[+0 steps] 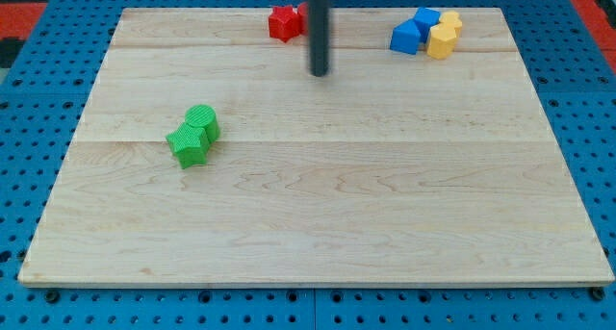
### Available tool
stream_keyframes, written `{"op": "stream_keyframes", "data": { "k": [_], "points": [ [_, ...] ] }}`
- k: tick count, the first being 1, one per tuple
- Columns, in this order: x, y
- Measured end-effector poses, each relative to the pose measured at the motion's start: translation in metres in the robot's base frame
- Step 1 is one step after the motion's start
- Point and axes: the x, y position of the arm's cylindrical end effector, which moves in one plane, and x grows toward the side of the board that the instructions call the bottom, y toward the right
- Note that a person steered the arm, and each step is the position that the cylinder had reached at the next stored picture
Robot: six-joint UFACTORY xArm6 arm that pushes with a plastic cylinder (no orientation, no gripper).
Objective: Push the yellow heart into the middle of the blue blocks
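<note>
Two blue blocks sit near the view's top right: one [405, 38] lower left, one [425, 19] behind it. Two yellow blocks touch them on the right: one [441, 42] in front, one [450, 22] behind. I cannot tell which yellow block is the heart. My tip [319, 73] is moving over the board at top centre, well to the left of the blue and yellow cluster and touching no block.
A red star-like block [283, 22] lies by the top edge just left of my rod, with a second red block partly hidden behind the rod. Two green blocks [194, 136] lie together at centre left. The wooden board [318, 224] sits on a blue pegboard.
</note>
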Motion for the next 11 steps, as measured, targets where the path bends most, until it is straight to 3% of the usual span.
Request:
{"op": "stream_keyframes", "data": {
  "k": [1, 2, 3, 4, 8, 10, 11],
  "points": [
    [0.001, 0.117],
    [-0.038, 0.194],
    [-0.059, 0.187],
    [-0.096, 0.222],
    [-0.107, 0.030],
    [-0.079, 0.054],
    [-0.076, 0.037]
  ]
}}
